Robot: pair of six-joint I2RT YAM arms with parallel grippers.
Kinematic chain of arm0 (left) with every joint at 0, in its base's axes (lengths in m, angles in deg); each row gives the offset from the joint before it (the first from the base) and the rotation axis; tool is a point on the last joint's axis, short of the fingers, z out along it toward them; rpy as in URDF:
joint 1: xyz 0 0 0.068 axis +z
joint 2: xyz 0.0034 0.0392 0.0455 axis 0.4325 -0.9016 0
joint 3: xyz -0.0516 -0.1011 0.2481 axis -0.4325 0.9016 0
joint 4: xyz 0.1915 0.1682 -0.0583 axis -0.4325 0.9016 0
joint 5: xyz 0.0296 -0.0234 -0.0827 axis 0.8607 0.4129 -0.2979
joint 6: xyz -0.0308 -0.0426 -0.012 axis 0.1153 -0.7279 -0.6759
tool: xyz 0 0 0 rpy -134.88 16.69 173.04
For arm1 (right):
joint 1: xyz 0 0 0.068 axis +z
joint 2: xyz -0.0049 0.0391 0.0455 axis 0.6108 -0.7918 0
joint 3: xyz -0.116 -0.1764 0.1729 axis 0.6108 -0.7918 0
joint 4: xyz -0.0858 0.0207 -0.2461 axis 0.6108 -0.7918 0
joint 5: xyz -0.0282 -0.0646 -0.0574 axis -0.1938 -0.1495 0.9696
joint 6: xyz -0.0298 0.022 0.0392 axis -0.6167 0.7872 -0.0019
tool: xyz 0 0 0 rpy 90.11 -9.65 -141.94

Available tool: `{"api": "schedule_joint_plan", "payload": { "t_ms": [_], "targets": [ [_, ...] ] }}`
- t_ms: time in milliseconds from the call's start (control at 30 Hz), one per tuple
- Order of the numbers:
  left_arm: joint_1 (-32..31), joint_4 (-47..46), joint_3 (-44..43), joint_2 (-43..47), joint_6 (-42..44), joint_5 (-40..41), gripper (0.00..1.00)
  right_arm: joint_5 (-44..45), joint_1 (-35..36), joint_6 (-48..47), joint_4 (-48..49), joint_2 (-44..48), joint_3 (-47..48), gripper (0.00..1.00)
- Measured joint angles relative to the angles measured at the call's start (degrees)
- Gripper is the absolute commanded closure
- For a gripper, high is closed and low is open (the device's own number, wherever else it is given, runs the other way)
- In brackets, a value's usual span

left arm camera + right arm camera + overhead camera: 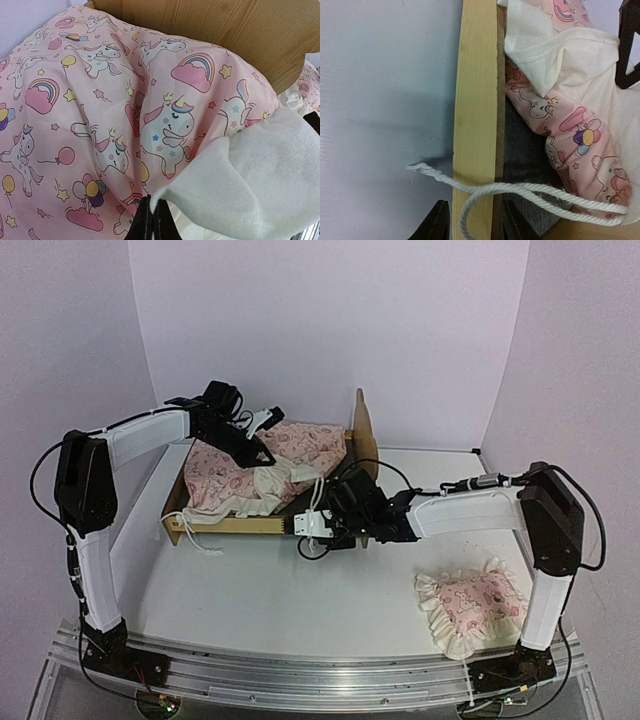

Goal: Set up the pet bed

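Observation:
The pet bed (235, 525), light wood with a rounded headboard (363, 425), stands left of the table's middle. A pink unicorn-print cushion (305, 445) lies crumpled in it, its white underside turned up. My left gripper (265, 453) is over the bed, and in the left wrist view it (151, 220) is shut on the cushion's white edge (260, 175). My right gripper (308, 525) is at the bed's near side rail. In the right wrist view it (475, 227) is open, its fingers (440, 225) close on either side of the rail (475, 100). A white cord (520, 190) loops over that rail.
A small pink ruffled pillow (470, 605) lies on the table at the front right, near the right arm's base. Another cord end (205, 540) trails off the bed's left corner. The bed's dark grey base (520, 150) shows beside the cushion. Walls close in behind and on both sides.

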Motion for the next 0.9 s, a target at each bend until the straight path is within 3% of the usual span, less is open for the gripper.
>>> {"api": "schedule_joint_plan", "payload": {
  "t_ms": [200,467,700,900],
  "targets": [
    [0.0,0.0,0.0,0.0,-0.6,-0.1,1.00,2.3,0.0,0.0,0.5,-2.9,0.0,0.65],
    [0.0,0.0,0.0,0.0,-0.6,-0.2,1.00,5.4,-0.2,0.8,5.6,-3.4,-1.1,0.99],
    [0.0,0.0,0.0,0.0,-0.7,-0.5,1.00,4.7,-0.9,5.6,6.1,-3.3,-1.1,1.00],
    [0.0,0.0,0.0,0.0,-0.7,-0.5,1.00,-0.5,-4.6,14.1,-0.6,-2.5,0.3,1.00]
  ]
}}
